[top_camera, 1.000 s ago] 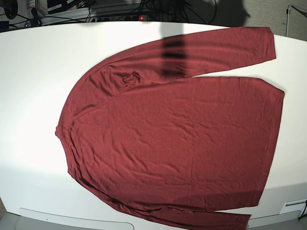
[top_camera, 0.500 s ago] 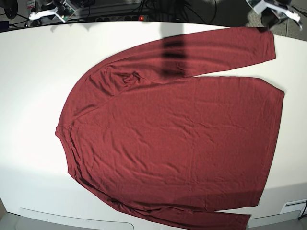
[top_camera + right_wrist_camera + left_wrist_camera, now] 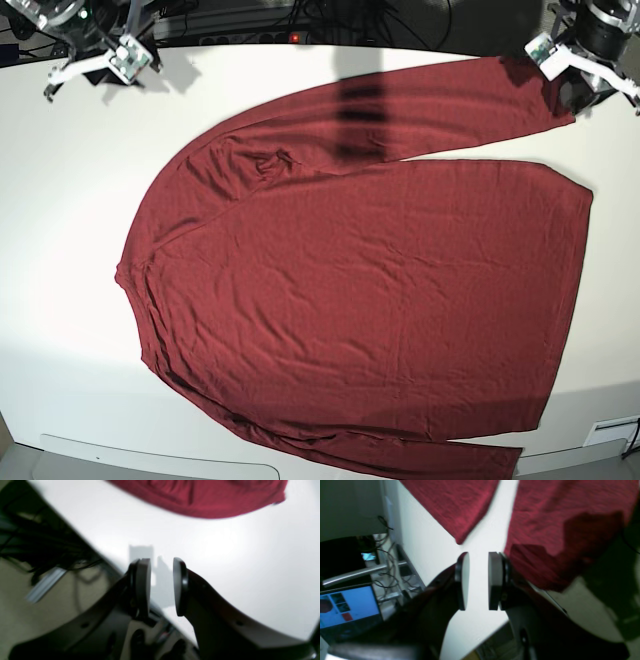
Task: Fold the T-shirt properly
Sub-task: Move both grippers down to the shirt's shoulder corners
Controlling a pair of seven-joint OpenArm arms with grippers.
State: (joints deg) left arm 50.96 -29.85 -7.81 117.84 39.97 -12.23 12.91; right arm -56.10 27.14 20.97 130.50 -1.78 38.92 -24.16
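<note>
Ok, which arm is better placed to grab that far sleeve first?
Probably the left. The left gripper hangs right at the sleeve's cuff, jaws open with nothing between them. The right gripper is over bare table, well away from the T-shirt.

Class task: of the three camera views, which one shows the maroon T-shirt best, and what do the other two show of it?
The base view: the T-shirt lies spread flat on the white table, almost all of it visible. The left wrist view shows only a cuff end and a hem corner. The right wrist view shows just a blurred edge.
</note>
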